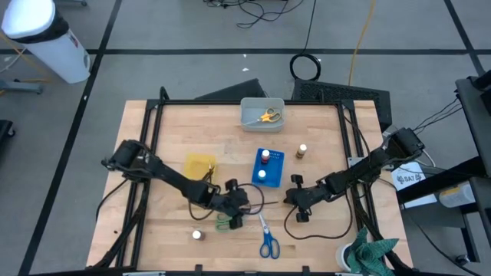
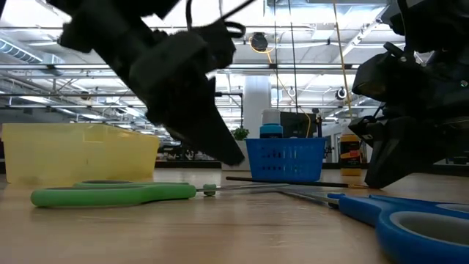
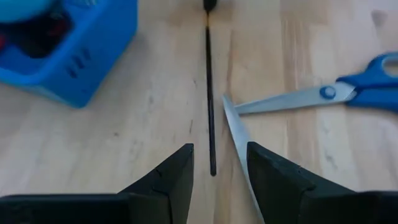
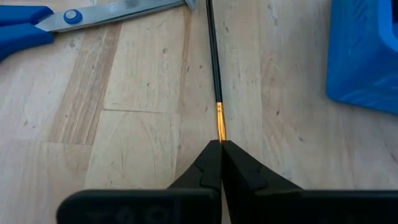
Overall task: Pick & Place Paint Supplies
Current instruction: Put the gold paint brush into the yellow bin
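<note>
A thin dark brush (image 3: 209, 93) with a gold ferrule stretches across the wooden table between my two grippers. My right gripper (image 4: 221, 146) is shut on its ferrule end. My left gripper (image 3: 217, 155) is open and low. One of its fingers stands on each side of the brush's free handle end (image 3: 212, 171) without touching it. One left finger stands over the silver blade of the green scissors (image 2: 110, 193), which lie flat near the table's front edge. The blue scissors (image 1: 268, 244) lie flat beside them, blades pointing toward the brush. My right gripper pinches the brush between its two shut fingers just behind the gold ferrule (image 4: 219, 127); the fingers hide the tip. The fingers slant down from the table's right side and lie along the brush. The handle runs out nearly level toward my left gripper, close over the wood.
A blue tray (image 1: 276, 157) holding small bottles stands just beyond the brush, and a yellow tray (image 1: 200, 165) is at its left. The grey bin (image 1: 249, 115) at the far edge holds yellow scissors. Loose bottles stand at the right (image 1: 302, 151) and near the front edge (image 1: 197, 235).
</note>
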Controlling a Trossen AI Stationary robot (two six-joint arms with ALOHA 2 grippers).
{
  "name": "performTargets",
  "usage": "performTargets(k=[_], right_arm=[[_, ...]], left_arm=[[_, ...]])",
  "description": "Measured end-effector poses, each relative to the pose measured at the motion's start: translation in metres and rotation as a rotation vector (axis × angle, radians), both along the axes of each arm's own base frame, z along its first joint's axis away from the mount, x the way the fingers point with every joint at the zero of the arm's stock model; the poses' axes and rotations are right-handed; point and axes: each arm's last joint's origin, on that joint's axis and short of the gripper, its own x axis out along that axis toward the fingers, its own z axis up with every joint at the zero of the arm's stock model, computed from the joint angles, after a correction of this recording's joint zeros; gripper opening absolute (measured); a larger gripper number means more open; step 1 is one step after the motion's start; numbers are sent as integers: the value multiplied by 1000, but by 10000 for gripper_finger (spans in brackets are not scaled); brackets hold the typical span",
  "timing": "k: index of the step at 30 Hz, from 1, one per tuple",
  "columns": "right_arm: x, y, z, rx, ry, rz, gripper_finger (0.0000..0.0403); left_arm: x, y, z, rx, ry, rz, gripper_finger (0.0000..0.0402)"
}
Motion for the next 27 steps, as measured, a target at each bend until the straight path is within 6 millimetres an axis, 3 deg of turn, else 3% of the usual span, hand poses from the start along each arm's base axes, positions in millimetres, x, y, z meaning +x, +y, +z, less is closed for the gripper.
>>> performTargets(k=[8,15,19,24,27], right_arm=[[0,0,0,-1,2,2,0],[0,0,0,-1,2,2,0],[0,0,0,-1,2,1,0],[0,0,0,-1,3,1,0],[0,0,0,0,1,1,0]], left_arm=[[7,10,-21,14,32,14,157],[8,14,-22,-3,38,39,152],[8,15,-23,-19,54,24,112],[7,15,-26,-21,77,20,22],[8,17,-26,-35,86,13,13]])
